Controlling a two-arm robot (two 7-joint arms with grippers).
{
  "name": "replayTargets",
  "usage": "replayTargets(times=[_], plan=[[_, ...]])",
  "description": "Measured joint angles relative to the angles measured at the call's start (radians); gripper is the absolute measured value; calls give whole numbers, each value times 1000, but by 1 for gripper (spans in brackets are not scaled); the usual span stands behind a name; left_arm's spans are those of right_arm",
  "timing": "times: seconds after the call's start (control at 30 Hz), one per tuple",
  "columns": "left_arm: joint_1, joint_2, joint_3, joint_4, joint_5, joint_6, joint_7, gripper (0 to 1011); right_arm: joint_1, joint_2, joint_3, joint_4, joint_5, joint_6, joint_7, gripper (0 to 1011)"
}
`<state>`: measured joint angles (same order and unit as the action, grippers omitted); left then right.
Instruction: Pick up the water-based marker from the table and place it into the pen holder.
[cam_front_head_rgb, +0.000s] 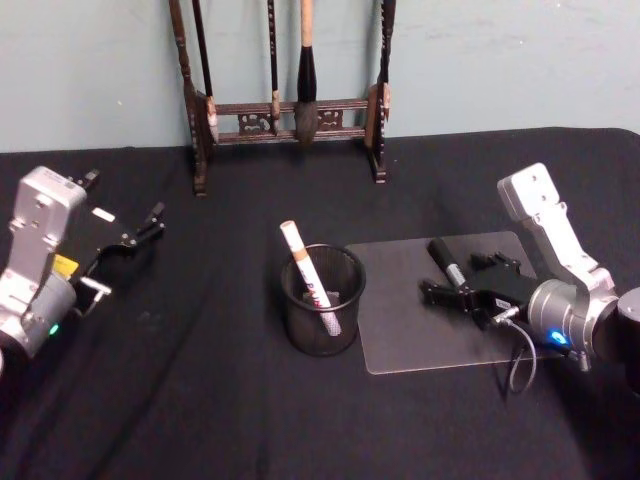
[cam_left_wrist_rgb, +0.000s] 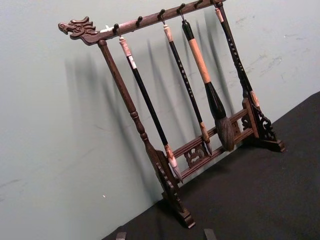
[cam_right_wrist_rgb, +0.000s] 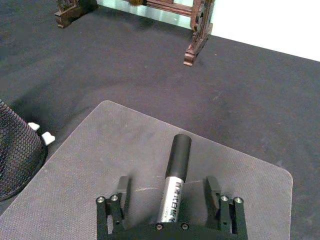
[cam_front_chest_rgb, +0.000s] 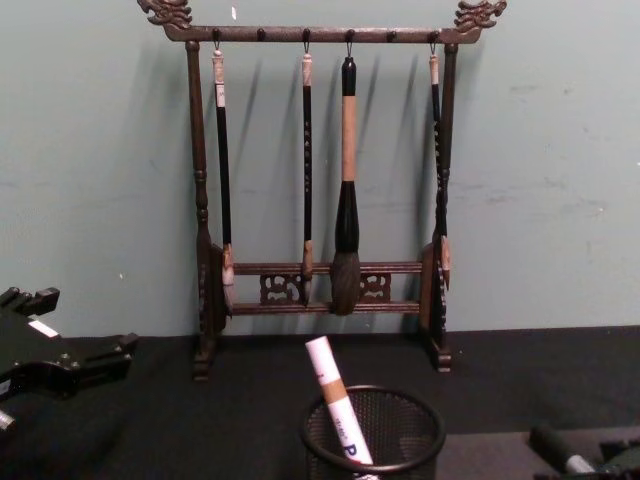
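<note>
Right gripper, spread astride the marker near the table's right edge, may close unevenly and roll it; left gripper idles spread at the left edge.

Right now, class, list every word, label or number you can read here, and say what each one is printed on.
"PAI…", dark blue, rest hidden: white tan-banded marker in the round black wire-mesh pen holder.
Dark print, too blurred to read: silver barrel of the black-capped marker at the right gripper.
Yellow sticker behind the left gripper: too small to read.
</note>
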<state>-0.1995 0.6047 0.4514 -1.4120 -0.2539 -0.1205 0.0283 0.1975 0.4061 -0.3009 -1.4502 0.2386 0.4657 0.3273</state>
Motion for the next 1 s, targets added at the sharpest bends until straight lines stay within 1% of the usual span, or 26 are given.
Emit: replayTargets(times=[0.1,0.13,0.2,0.23,0.33,0.4,0.43,0.47,0.53,0.63,0.7,0.73,0.77,0.8,0.87,0.9,1.0], plan=[[0,0,0,0,0,0,0,1001,0,0,0,0,0,0,0,942],[0,0,0,0,0,0,0,1001,0,0,0,0,0,0,0,903],[0,0,0,0,0,0,0,1001,0,0,0,0,0,0,0,866],[0,0,0,0,0,0,0,1001,0,0,0,0,0,0,0,816],[0,0,0,0,0,0,0,1001,0,0,0,0,0,0,0,743],[0,0,0,0,0,0,0,1001,0,0,0,0,0,0,-1,666],[0,0,0,0,0,0,0,1001,0,0,0,0,0,0,-1,666],[0,0,0,0,0,0,0,1001,0,0,0,-1,0,0,-1,605],[0,0,0,0,0,0,0,1001,0,0,0,-1,0,1,-1,567],[0,0,0,0,0,0,0,1001,0,0,0,-1,0,1,-1,446],[0,0,0,0,0,0,0,1001,0,0,0,-1,0,1,-1,399],[0,0,0,0,0,0,0,1001,0,0,0,-1,0,1,-1,342],[0,0,0,0,0,0,0,1001,0,0,0,-1,0,1,-1,342],[0,0,0,0,0,0,0,1001,0,0,0,-1,0,1,-1,279],[0,0,0,0,0,0,0,1001,0,0,0,-1,1,1,-1,224],[0,0,0,0,0,0,0,1001,0,0,0,-1,1,1,-1,198],[0,0,0,0,0,0,0,1001,0,0,0,-1,1,1,-1,198]])
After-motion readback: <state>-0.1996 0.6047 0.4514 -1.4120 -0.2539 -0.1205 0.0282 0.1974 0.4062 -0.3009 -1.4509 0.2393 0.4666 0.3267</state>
